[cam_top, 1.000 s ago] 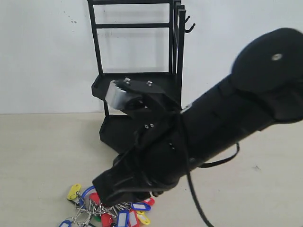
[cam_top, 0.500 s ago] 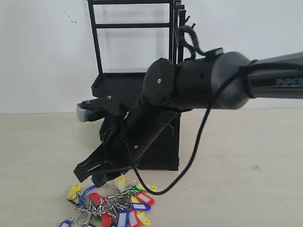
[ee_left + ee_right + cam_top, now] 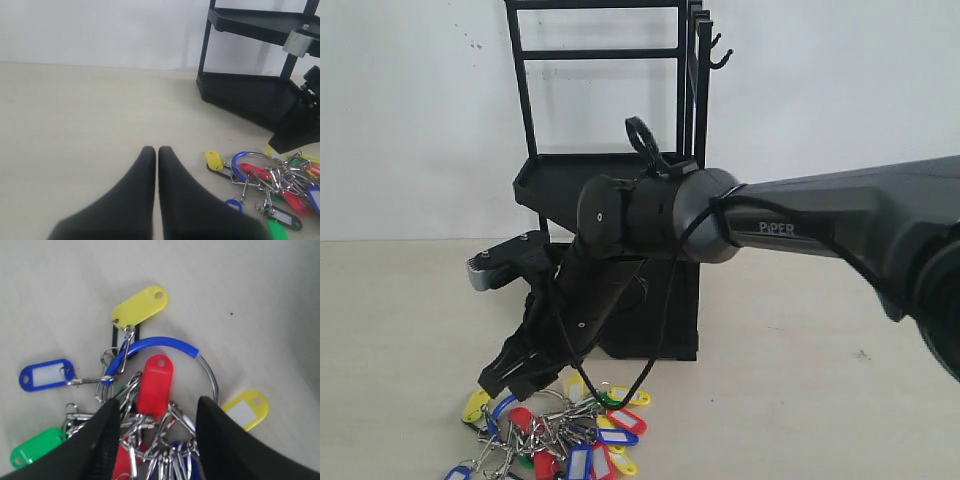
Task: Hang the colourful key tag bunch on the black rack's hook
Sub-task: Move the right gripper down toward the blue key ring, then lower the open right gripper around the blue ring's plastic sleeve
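The colourful key tag bunch lies on the pale floor in front of the black rack, its blue-sleeved ring and red tag facing up. My right gripper hangs open just above the bunch; in the right wrist view its fingers straddle the silver rings and the gripper holds nothing. The hook juts from the rack's upright post at the top right. My left gripper is shut and empty, well above the floor, left of the bunch.
A white wall stands behind the rack. The rack's lower tray sits on the floor close behind the bunch. A black cable loops down from the right arm towards the tags. Bare floor stretches to both sides.
The right arm has swung back and down from close to the camera; its open gripper now hovers lower, right over the bunch. The bunch has not moved.
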Tool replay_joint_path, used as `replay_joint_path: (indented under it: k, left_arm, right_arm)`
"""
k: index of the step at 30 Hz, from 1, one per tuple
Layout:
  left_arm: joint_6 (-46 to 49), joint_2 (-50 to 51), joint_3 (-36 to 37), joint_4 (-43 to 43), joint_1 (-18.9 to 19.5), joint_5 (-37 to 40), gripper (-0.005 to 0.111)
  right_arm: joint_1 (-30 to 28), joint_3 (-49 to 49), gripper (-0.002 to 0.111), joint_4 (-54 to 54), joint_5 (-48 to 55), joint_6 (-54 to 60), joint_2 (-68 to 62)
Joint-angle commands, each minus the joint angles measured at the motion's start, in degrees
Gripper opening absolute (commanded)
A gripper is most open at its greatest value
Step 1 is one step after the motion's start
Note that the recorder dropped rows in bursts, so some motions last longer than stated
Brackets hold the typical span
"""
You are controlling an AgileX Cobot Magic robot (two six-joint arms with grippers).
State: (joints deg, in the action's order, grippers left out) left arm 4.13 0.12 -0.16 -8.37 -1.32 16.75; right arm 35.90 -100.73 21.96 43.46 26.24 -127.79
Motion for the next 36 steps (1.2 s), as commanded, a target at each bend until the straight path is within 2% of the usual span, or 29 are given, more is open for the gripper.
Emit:
replay_joint_path:
  k: [1,20,36]
  left_arm:
    - [0.2,-0.1,0.2,0.3,0.1,-0.2,0.004]
    - [0.2,-0.1,0.2,0.3,0.1,-0.2,0.004]
    - [0.2,-0.1,0.2,0.3,0.1,-0.2,0.004]
  right_arm:
    - [0.0,-0.6,0.046,-0.3,-3.3,1.3,-1.5]
    - [0.0,-0.6,0.046,-3.1,-12.6,2.6,-6.1]
    - [0.0,-0.6,0.045,-6.8,-11.0,3.0,-8.8]
